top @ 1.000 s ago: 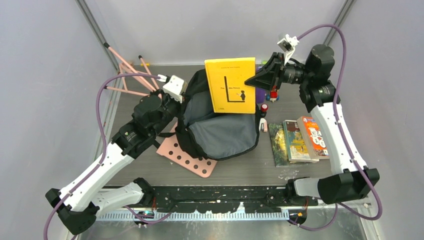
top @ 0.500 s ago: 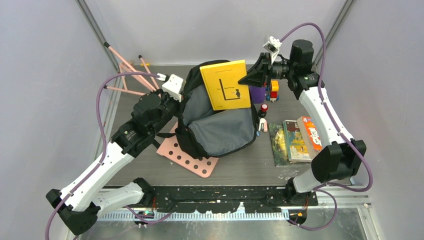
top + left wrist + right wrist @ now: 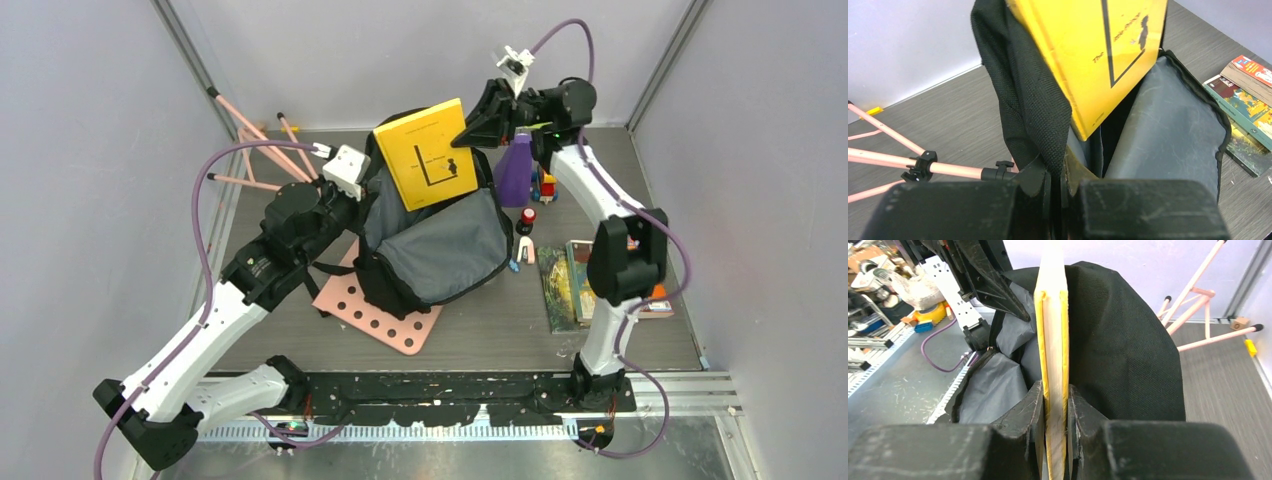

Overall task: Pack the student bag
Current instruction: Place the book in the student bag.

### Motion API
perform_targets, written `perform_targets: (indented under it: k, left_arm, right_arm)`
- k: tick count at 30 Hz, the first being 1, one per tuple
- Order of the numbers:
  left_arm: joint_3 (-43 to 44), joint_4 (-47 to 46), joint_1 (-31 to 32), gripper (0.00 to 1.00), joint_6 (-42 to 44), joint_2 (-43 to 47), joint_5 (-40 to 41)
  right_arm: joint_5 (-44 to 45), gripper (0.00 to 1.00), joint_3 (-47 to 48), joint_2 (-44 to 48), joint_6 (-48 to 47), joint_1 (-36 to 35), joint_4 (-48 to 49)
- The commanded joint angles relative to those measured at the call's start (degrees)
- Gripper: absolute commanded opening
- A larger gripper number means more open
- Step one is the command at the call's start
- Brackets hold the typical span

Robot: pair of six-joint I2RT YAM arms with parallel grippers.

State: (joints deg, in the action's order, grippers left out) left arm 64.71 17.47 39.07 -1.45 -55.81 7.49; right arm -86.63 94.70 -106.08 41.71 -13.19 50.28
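The black student bag [image 3: 440, 255] lies open on the table, its grey lining facing up. My left gripper [image 3: 352, 198] is shut on the bag's black fabric rim [image 3: 1048, 135] and holds it up. A yellow book [image 3: 425, 155] hangs tilted over the bag's mouth, its lower corner just inside the opening. My right gripper [image 3: 470, 130] is shut on the book's edge [image 3: 1054, 390], with the pages between its fingers. In the left wrist view the yellow book [image 3: 1098, 55] stands over the grey lining [image 3: 1168, 135].
A pink perforated board [image 3: 385, 322] lies under the bag. A pink folding stand [image 3: 265, 150] sits at the back left. A purple bottle [image 3: 515, 170], small toys [image 3: 527, 235] and several books [image 3: 585, 285] lie to the right of the bag.
My right arm has swung left and carried the yellow book over the bag's mouth, tilting it. The left gripper has kept its hold on the rim.
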Motion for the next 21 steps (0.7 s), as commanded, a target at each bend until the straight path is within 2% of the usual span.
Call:
perform_targets:
  k: [1, 6, 10, 13, 16, 17, 18, 19, 20, 21]
  left_arm:
    - [1.83, -0.12, 0.04, 0.0, -0.8, 0.58, -3.44]
    - [1.91, 0.02, -0.09, 0.0, -0.47, 0.6, -2.75]
    - [1.91, 0.1, -0.13, 0.0, -0.45, 0.65, -2.8]
    - [1.91, 0.1, -0.09, 0.0, -0.38, 0.79, -2.9]
    - [1.91, 0.19, -0.08, 0.0, -0.26, 1.13, -2.78]
    - [1.91, 0.19, -0.13, 0.0, -0.22, 1.14, -2.75]
    - [1.91, 0.19, -0.11, 0.0, -0.15, 1.23, -2.7]
    - [1.91, 0.19, -0.11, 0.0, -0.18, 1.27, -2.74]
    - [1.91, 0.19, -0.13, 0.0, -0.19, 1.25, -2.74]
    - [1.91, 0.17, -0.13, 0.0, -0.14, 1.27, -2.74]
  right_arm:
    - [-0.53, 0.01, 9.93, -7.33, 30.94, -1.87, 32.31]
    - [-0.56, 0.02, 9.56, -8.17, 30.75, -2.1, 32.34]
    - [-0.56, 0.14, 9.18, -8.4, 31.36, -2.02, 32.42]
    - [-0.56, 0.3, 9.75, -8.85, 32.37, -1.74, 32.42]
    - [-0.49, 0.38, 10.88, -9.32, 32.96, -1.4, 32.42]
    - [-0.48, 0.46, 11.18, -9.41, 33.38, -1.29, 32.42]
    - [-0.43, 0.51, 12.0, -9.69, 33.67, -1.26, 32.42]
    - [-0.46, 0.62, 12.44, -9.9, 34.28, -1.17, 32.47]
    - [-0.46, 0.67, 13.26, -10.32, 35.05, -1.08, 32.43]
    - [-0.47, 0.78, 13.6, -10.52, 35.47, -1.02, 32.43]
